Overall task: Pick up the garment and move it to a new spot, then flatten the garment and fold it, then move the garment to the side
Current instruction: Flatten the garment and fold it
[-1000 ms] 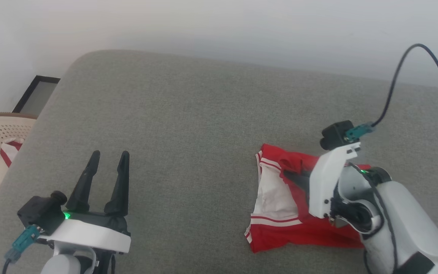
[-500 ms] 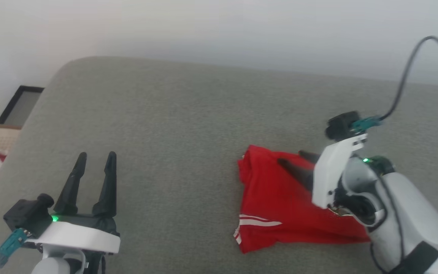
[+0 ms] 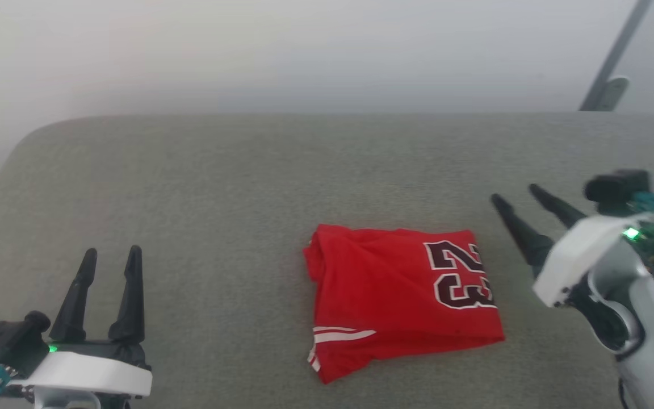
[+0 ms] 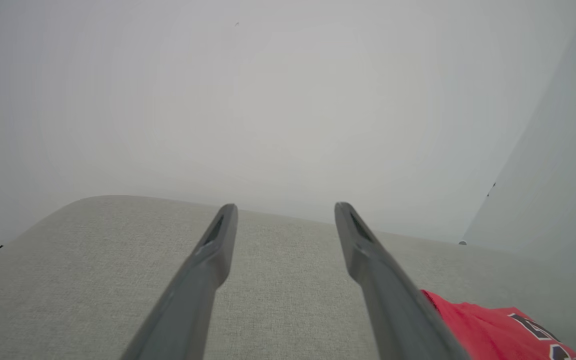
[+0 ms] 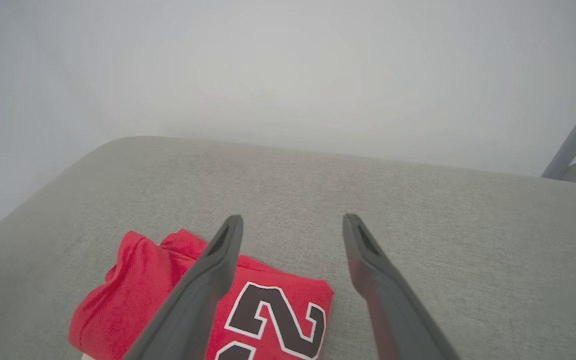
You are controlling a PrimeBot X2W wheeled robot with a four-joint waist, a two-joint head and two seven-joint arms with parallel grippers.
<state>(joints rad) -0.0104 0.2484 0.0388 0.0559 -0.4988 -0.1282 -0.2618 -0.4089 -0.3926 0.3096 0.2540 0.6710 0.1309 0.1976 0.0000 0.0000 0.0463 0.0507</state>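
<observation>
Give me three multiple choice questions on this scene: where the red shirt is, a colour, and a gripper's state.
1. Where does the folded bright red T-shirt lie? A) flat on the grey fabric cushion, between the left gripper and right gripper; B) in a basket; C) draped over an arm.
2. What colour are its printed numerals? A) yellow; B) dark with white outline; C) blue.
3. How is the right gripper? A) shut on cloth; B) shut, empty; C) open, empty.
Answers: 1 A, it rests on the cushion clear of both; 2 B, the 23 shows dark, white-edged; 3 C, its fingers stand apart beside the shirt.
</observation>
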